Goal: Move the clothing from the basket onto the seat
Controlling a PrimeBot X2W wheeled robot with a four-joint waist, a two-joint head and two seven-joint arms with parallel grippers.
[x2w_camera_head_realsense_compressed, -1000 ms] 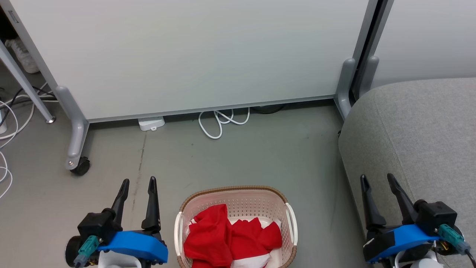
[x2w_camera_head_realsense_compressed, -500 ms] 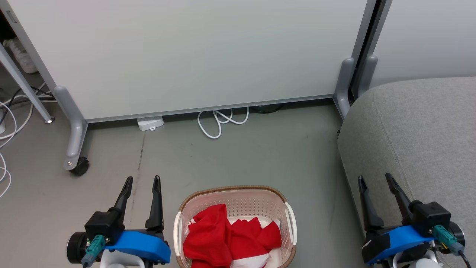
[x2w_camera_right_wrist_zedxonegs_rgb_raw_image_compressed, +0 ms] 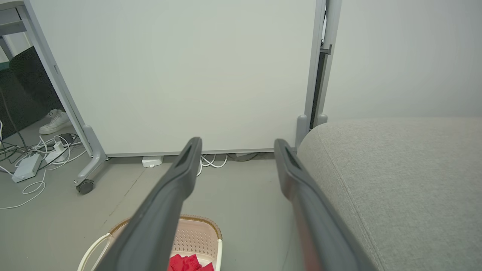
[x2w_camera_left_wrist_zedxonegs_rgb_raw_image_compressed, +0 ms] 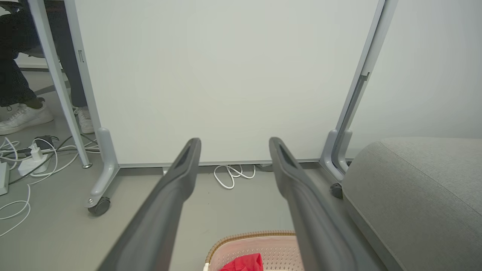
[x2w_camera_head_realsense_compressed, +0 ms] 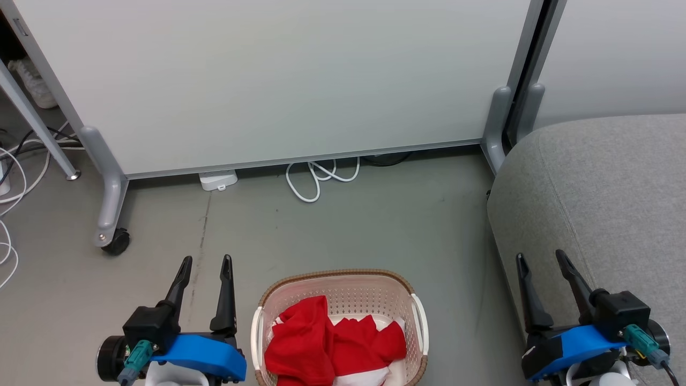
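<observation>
A smooth grey floor (x2w_camera_head_realsense_compressed: 343, 230) runs back to a pale partition panel (x2w_camera_head_realsense_compressed: 278, 80) on grey legs (x2w_camera_head_realsense_compressed: 110, 187), the left leg ending in a black castor (x2w_camera_head_realsense_compressed: 116, 242). Beneath the panel's lower edge lie a small white box (x2w_camera_head_realsense_compressed: 218, 179) and a looped white cable (x2w_camera_head_realsense_compressed: 316, 182), and a second pale panel (x2w_camera_head_realsense_compressed: 616, 59) stands just beside its right edge. At the far left, a slanted metal table leg (x2w_camera_head_realsense_compressed: 37, 126) stands among loose cables (x2w_camera_head_realsense_compressed: 8, 171), a person's white shoe (x2w_camera_head_realsense_compressed: 33, 83) behind it.

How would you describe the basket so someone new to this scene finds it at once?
Start at the big grey sofa on the right. On the floor to its left, between the left gripper and right gripper, stands the basket. It alone is cream, oval and perforated, with a brown woven-look rim and red clothing inside.
</observation>
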